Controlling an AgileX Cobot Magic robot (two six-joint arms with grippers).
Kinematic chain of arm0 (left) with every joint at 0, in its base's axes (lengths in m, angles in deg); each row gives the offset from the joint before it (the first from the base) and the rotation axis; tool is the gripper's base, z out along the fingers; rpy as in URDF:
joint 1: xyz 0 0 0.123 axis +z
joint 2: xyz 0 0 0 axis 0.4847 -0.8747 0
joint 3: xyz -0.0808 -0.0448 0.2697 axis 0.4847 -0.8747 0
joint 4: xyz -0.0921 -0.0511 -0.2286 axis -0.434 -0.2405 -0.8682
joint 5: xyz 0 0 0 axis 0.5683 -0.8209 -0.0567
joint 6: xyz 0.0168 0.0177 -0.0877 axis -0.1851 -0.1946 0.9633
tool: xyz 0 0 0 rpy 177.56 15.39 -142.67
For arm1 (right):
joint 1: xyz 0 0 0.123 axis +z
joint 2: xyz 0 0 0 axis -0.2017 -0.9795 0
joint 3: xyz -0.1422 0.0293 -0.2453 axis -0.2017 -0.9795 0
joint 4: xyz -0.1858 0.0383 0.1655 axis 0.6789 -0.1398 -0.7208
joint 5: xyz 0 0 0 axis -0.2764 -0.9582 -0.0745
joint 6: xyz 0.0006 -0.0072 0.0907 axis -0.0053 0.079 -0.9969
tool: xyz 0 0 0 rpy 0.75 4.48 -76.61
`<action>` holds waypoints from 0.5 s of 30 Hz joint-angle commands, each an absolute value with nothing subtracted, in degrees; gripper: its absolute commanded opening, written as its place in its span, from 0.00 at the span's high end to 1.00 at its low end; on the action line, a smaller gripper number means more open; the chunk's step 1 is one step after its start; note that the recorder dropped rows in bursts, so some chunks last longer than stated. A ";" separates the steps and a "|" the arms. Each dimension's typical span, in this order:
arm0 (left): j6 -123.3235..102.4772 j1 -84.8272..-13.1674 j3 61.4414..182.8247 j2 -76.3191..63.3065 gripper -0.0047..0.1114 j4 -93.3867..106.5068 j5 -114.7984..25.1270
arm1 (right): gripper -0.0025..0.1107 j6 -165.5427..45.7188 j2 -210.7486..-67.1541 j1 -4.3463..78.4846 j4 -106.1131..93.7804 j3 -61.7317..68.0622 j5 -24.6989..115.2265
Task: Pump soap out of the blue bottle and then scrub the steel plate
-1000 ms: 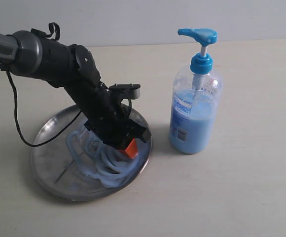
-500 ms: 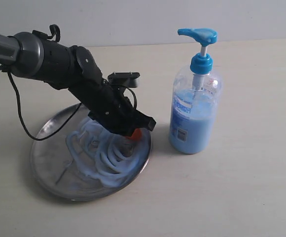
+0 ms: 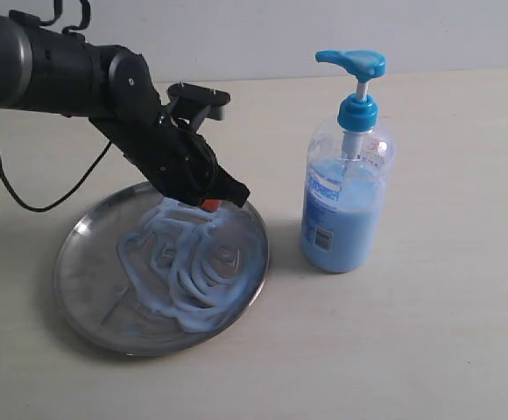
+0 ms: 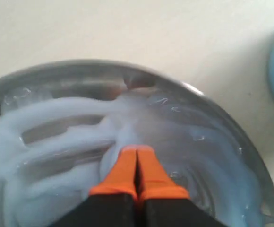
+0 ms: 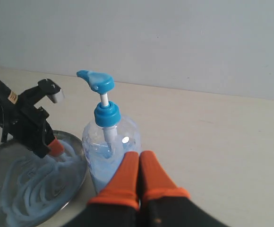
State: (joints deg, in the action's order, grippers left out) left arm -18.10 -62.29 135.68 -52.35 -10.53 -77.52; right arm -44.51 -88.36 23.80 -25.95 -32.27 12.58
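Note:
The round steel plate (image 3: 88,280) lies on the table at the left, smeared with pale blue swirls of soap (image 3: 193,271). My left gripper (image 3: 208,205) is shut, with its orange fingertips just above the soap at the plate's far side. The left wrist view shows the shut gripper (image 4: 137,149) above the soapy plate (image 4: 212,104). The blue bottle (image 3: 346,206) stands upright just right of the plate, pump head pointing left. My right gripper (image 5: 140,155) is shut and empty, hovering apart from the bottle (image 5: 104,142); it is outside the exterior view.
The pale wooden table (image 3: 412,350) spreads around the plate and bottle. A black cable (image 3: 26,206) loops from the left arm over the table near the plate. A light wall (image 5: 175,38) runs behind the table.
The left gripper has dragged through the soap from the plate's right-middle toward its far edge, and the arm has risen and swung back. The bottle has stayed put.

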 commanded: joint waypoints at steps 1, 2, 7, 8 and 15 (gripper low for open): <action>-17.55 -62.09 135.60 -47.99 0.96 -9.80 -77.48 | 0.98 -44.04 -88.05 23.66 -25.44 -32.80 13.36; -17.55 -62.09 135.60 -47.05 0.96 -9.80 -77.58 | 0.98 -44.04 -88.05 23.66 -25.44 -32.80 13.36; -17.55 -62.09 135.60 -42.51 0.96 -9.08 -79.25 | 0.98 -43.62 -88.05 23.66 -25.06 -32.80 13.36; -17.55 -62.09 135.60 -41.93 0.96 -8.97 -79.61 | 0.98 -43.39 -88.05 23.66 -25.06 -32.80 13.36; -17.55 -62.09 135.60 -35.27 0.96 -8.53 -83.44 | 0.98 -42.58 -88.05 23.66 -23.87 -32.80 13.36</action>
State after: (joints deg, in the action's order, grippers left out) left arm -17.99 -62.29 135.64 -37.94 -9.02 -82.02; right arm -43.22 -88.36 23.80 -24.84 -32.37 12.58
